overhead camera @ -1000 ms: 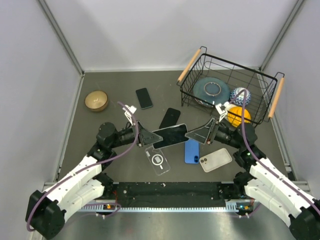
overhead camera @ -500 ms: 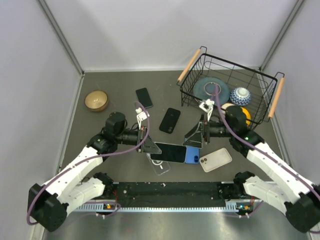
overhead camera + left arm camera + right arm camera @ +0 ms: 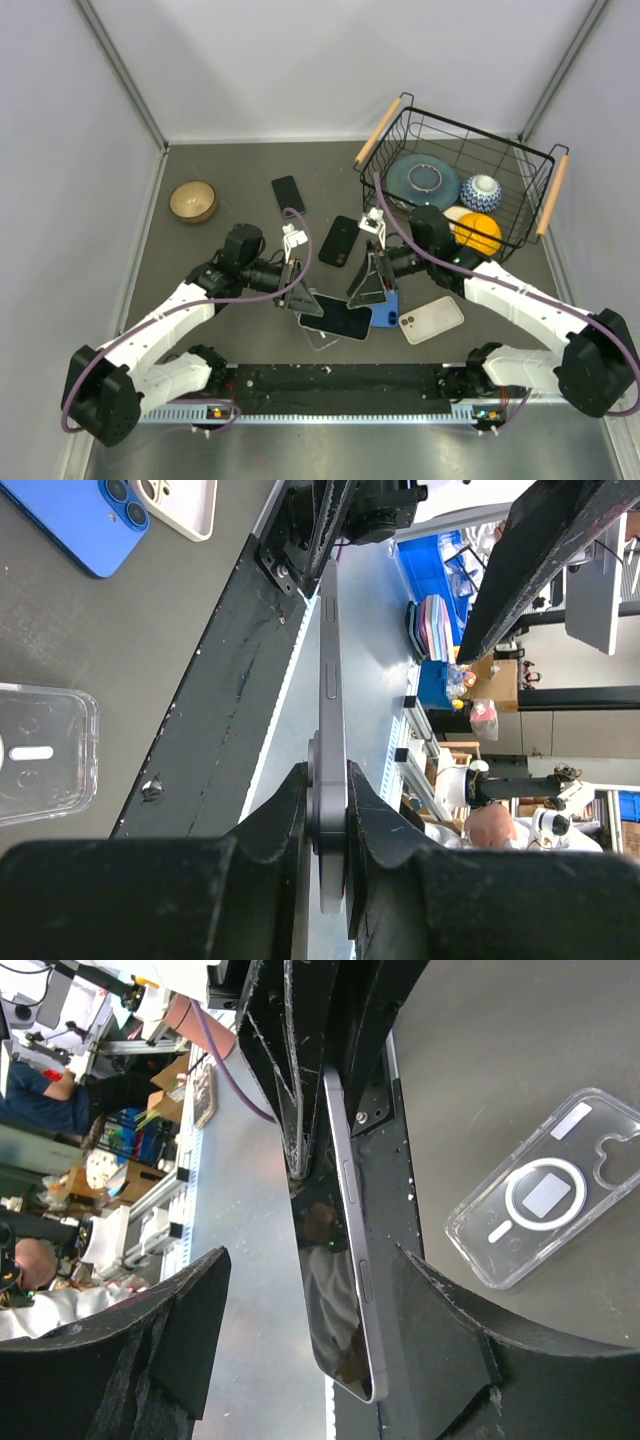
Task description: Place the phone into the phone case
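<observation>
Phone (image 3: 332, 660) sits pinched edgewise in left gripper (image 3: 328, 790) while right gripper (image 3: 310, 1270) stands spread around it.

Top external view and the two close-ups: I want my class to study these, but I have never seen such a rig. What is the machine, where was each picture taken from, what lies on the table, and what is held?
These are two robot arms bolted at the table's near edge, each ending in a two-finger gripper. The wide picture comes from a fixed overhead camera. The close-ups come from cameras on the wrists, so each shows its own fingers. The left gripper is clamped on a dark phone, seen edge-on there. The right gripper is open, with a finger on either side of that phone. On the table lie a clear phone case, two black phones, a blue phone, a cream phone and a wooden bowl. A wire basket holds dishes and an orange bowl.
</observation>
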